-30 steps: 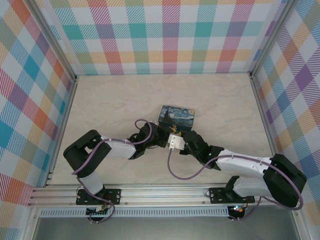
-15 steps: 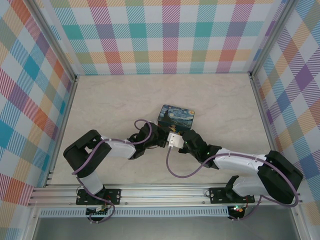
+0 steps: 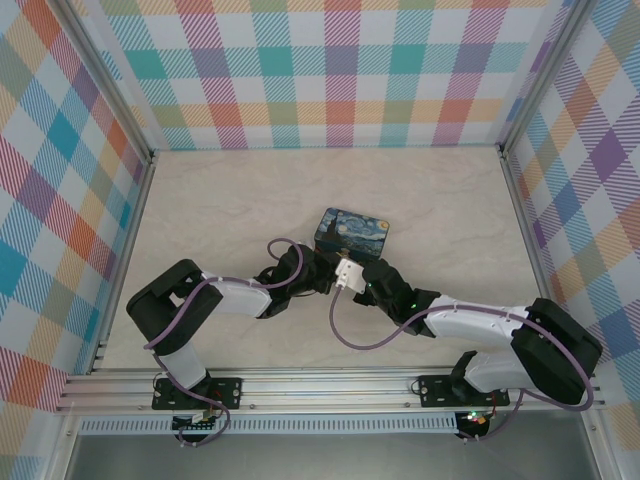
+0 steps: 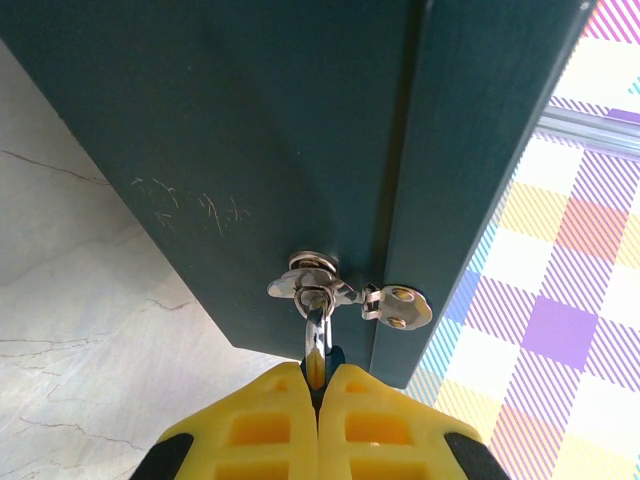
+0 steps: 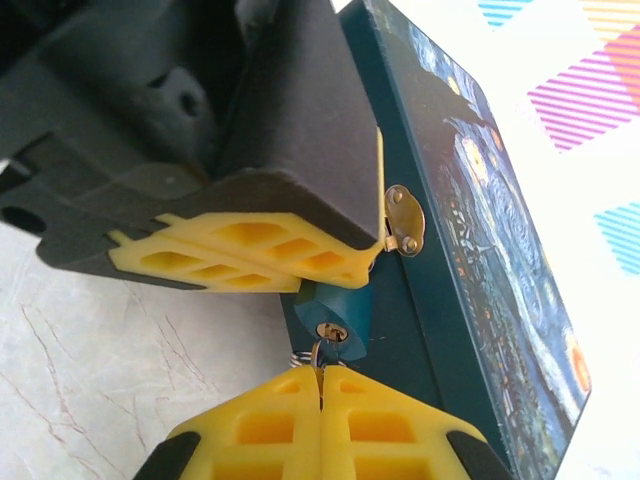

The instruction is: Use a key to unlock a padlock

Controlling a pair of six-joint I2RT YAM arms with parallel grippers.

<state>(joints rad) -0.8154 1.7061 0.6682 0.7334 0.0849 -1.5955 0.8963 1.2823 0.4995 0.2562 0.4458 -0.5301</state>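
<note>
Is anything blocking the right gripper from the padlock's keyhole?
Nothing visible. The right gripper, shut on the key, sits right at the padlock keyhole; the left gripper pinches the padlock from the other side.

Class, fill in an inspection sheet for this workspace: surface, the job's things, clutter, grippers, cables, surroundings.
Surface: pale marbled table, with the painted box standing near its middle.
Job's things: the padlock, teal-bodied, hangs from the hasp on the box's front. The key is at its keyhole; how far in cannot be told.
Clutter: nothing seen.
Grippers: left gripper shut on the padlock; right gripper shut on the key.
Cables: purple cables loop beside both arms.
Surroundings: checked walls; metal frame rail at the near edge.
</note>
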